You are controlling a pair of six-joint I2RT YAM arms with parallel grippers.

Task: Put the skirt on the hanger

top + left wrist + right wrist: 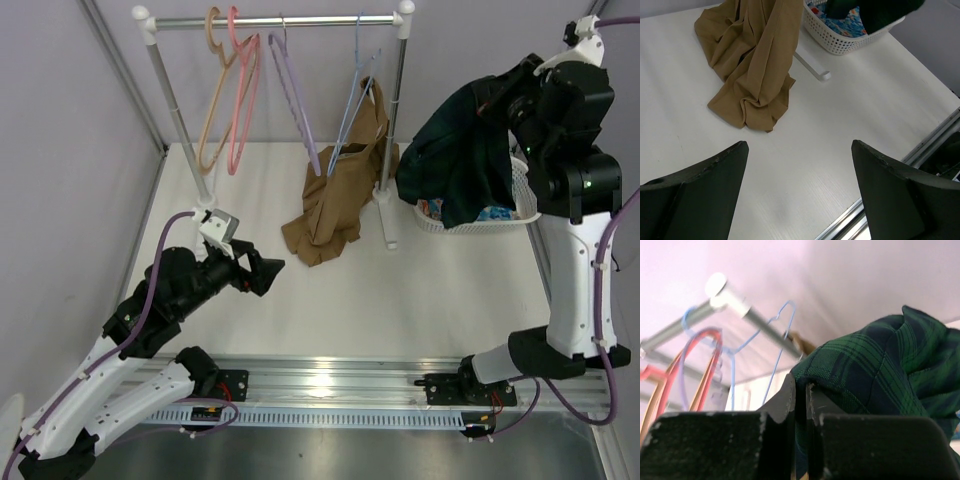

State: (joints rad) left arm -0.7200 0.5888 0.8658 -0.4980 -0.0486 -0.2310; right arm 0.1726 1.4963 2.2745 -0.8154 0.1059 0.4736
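Transfer step. Right claw (800,390) pinches the skirt (460,150), raised above the basket (525,185); left claw (800,146) gapes wide over the counter (400,290). Next, likely: carry the skirt leftward to the hanger (297,105) on the rail (280,20).

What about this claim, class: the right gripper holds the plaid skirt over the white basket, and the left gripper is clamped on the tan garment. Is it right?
No. The left wrist view shows the left gripper open and empty, the tan garment lying apart from it. The rest holds.
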